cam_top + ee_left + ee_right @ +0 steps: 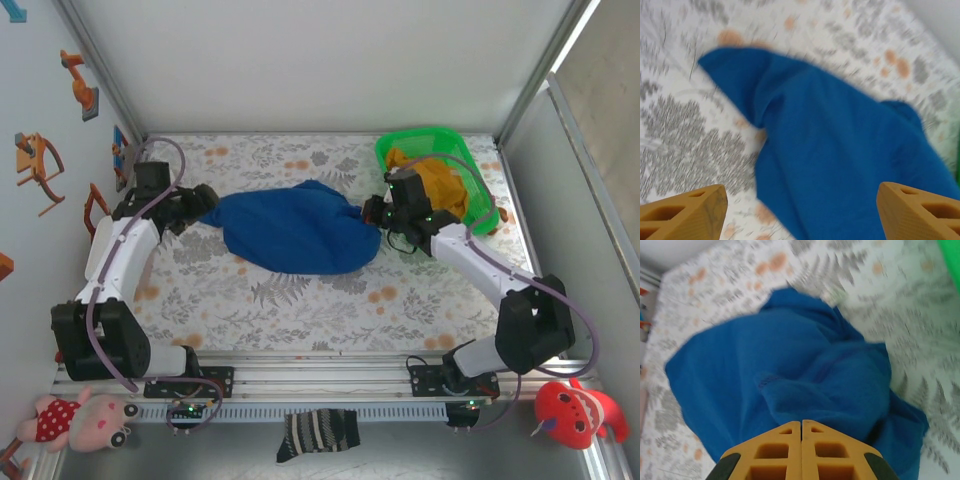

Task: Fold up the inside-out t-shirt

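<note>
Across the middle of the desk (300,300), the inside-out t-shirt (290,232) lies bunched; left jaws gape above its left tip, right jaws pinch its right end. Flattening stage, I judge: left must regrip, then both pull it taut.

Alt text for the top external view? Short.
A blue t-shirt lies bunched on the table between two arms, the left gripper at its left tip and the right gripper at its right end, where the cloth draws to a point. A green basket holding a mustard-yellow garment sits far right.
</note>
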Tool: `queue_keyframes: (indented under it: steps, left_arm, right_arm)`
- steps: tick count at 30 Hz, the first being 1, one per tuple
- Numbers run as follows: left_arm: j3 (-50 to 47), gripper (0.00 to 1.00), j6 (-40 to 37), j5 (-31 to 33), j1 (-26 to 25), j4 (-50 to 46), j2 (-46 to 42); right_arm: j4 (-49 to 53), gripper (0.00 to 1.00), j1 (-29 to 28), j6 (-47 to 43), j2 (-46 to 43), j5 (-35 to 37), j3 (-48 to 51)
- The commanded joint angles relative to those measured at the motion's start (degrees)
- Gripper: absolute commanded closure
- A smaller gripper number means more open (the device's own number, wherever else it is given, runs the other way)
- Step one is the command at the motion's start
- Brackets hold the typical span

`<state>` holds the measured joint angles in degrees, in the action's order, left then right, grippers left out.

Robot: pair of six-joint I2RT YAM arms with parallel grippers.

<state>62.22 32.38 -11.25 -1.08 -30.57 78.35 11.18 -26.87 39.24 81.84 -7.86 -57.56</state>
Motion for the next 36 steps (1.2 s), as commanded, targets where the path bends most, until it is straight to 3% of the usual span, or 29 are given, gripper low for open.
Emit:
queue_keyframes:
  steps: [1,13,23,25,28,36]
  left_arm:
    - [-2.1,0.21,-0.3,-0.8,0.0,0.9,0.8]
    - [11.0,0.20,-2.6,4.6,-0.1,0.1,20.6]
    - [17.2,0.20,0.3,1.5,-2.8,1.4,32.6]
    - [19.0,0.36,0.6,-0.7,-3.6,2.1,34.5]
    - [24.6,1.00,1.2,-3.7,-3.9,0.3,37.0]
    - [42.5,1.00,5.3,-4.1,0.1,-2.4,25.7]
  right_arm:
    - [-6.5,1.00,-0.9,1.7,-2.1,-0.3,1.8]
    - [-5.3,1.00,-1.5,0.6,-1.3,0.5,1.8]
    - [-3.0,1.00,-1.5,-0.4,-0.1,0.9,-3.6]
    - [-2.2,1.00,-1.5,-1.0,0.9,0.6,-6.2]
    - [0.8,1.00,-1.3,-3.0,3.5,0.3,-13.1]
    - [3.3,1.00,5.1,-2.0,10.9,-8.8,-39.5]
